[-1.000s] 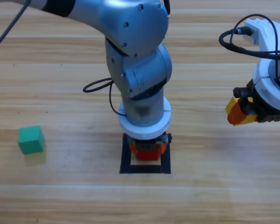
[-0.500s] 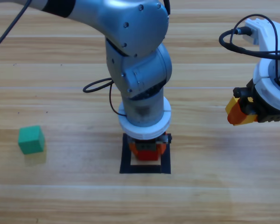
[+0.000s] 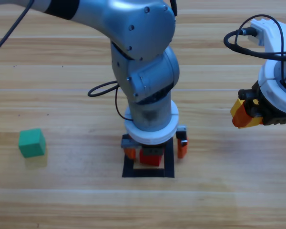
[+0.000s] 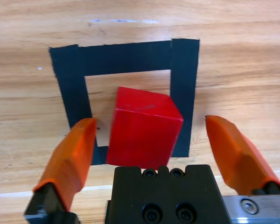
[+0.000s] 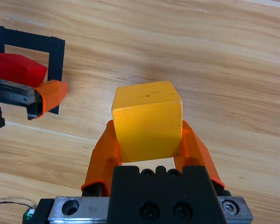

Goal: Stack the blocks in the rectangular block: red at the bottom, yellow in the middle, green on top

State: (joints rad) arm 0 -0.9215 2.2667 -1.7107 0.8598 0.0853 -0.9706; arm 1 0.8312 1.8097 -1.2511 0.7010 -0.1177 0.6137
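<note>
Since the earlier frame your left gripper (image 4: 151, 135) jaws sprang wide, freeing red (image 4: 142, 128) inside the rectangular block (image 4: 67, 79). Right gripper (image 5: 149, 140) clamps yellow (image 5: 147, 119) off right; green (image 3: 31, 142) far left on bench (image 3: 219, 200).

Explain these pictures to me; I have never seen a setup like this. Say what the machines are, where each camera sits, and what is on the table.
Two grey robot arms work at a wooden table. One camera looks down from above; the other two ride on the wrists.

The left end effector hangs open over the tape square; the red cube sits inside it, between the jaws but untouched.

The right end effector waits at the right edge, shut on the yellow cube, held above the table.

The green cube lies alone on the left.
</note>
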